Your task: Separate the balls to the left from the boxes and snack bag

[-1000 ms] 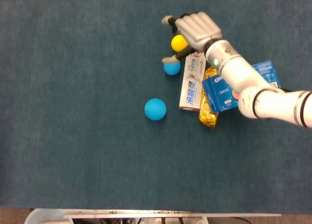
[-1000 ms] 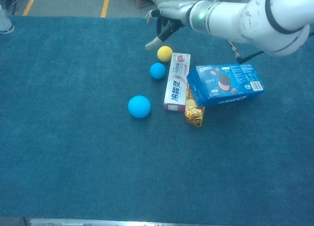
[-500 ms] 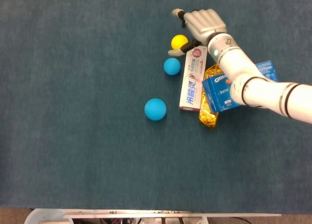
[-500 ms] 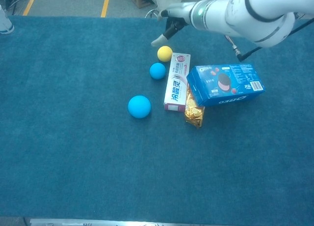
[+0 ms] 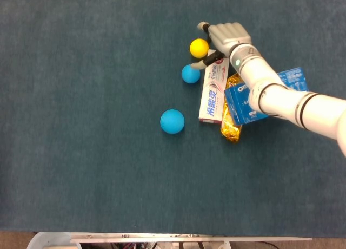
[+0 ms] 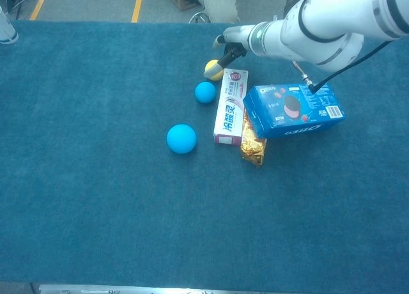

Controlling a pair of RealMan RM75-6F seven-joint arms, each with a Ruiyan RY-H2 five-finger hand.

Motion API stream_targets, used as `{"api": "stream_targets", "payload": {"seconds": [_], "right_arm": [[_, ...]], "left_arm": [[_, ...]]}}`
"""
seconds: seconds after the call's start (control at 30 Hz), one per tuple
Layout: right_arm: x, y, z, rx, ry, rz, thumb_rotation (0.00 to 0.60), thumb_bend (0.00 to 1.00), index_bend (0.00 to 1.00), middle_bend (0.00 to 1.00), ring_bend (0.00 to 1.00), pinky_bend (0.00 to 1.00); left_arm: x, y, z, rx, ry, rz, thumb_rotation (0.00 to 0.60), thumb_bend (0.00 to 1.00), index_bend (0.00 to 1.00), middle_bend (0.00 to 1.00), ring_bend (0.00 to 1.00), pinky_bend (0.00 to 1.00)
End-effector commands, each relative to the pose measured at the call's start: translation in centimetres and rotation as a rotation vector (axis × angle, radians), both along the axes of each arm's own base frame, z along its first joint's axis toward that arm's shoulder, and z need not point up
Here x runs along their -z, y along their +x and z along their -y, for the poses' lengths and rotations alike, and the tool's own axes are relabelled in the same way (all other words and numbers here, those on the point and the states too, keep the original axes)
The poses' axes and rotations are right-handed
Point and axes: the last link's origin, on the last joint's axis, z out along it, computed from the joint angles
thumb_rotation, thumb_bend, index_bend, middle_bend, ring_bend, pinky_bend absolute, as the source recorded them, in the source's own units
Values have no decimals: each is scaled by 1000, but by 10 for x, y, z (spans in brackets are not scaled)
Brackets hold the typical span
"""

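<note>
A yellow ball (image 5: 198, 47) (image 6: 209, 69) lies at the far end of the cluster. A small blue ball (image 5: 190, 73) (image 6: 205, 92) sits just nearer, and a larger blue ball (image 5: 172, 121) (image 6: 181, 139) lies apart to the near left. My right hand (image 5: 227, 35) (image 6: 234, 41) hangs low right of the yellow ball, fingers apart, holding nothing; its thumb lies against or just beside the ball's near side. Right of the balls sit a toothpaste box (image 5: 212, 92) (image 6: 230, 107), a blue Oreo box (image 5: 241, 104) (image 6: 293, 108) and a gold snack bag (image 5: 231, 128) (image 6: 252, 144). My left hand shows in neither view.
Blue carpet (image 5: 81, 124) covers the table, with wide open cloth left of the balls. My right forearm (image 5: 281, 97) crosses above the Oreo box. A floor with yellow lines (image 6: 137, 6) lies beyond the far edge.
My right hand drew back from above the yellow ball, shifted right, then came down beside the ball's right side. The balls and boxes have not visibly moved.
</note>
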Motion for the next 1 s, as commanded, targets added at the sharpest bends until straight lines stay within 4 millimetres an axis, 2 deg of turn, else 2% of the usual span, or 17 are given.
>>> {"api": "stream_targets", "payload": {"seconds": [0.03,0.33,1.0], "right_arm": [[4,2,-2,4,12,7,304,0,49,282,163,185],[15,19,-12,-2,76,68,304,0,42,280,163,185],[25,45,-31,-29,183,140,306,0,35,274,163,187]], "left_arm": [[0,0,0,0,4,1,600,370,77,125,75,3],[-2,-1,1,2,9,1,600,370,77,125,75,3],[-4,-2,3,5,16,2,600,370,77,125,75,3]]}}
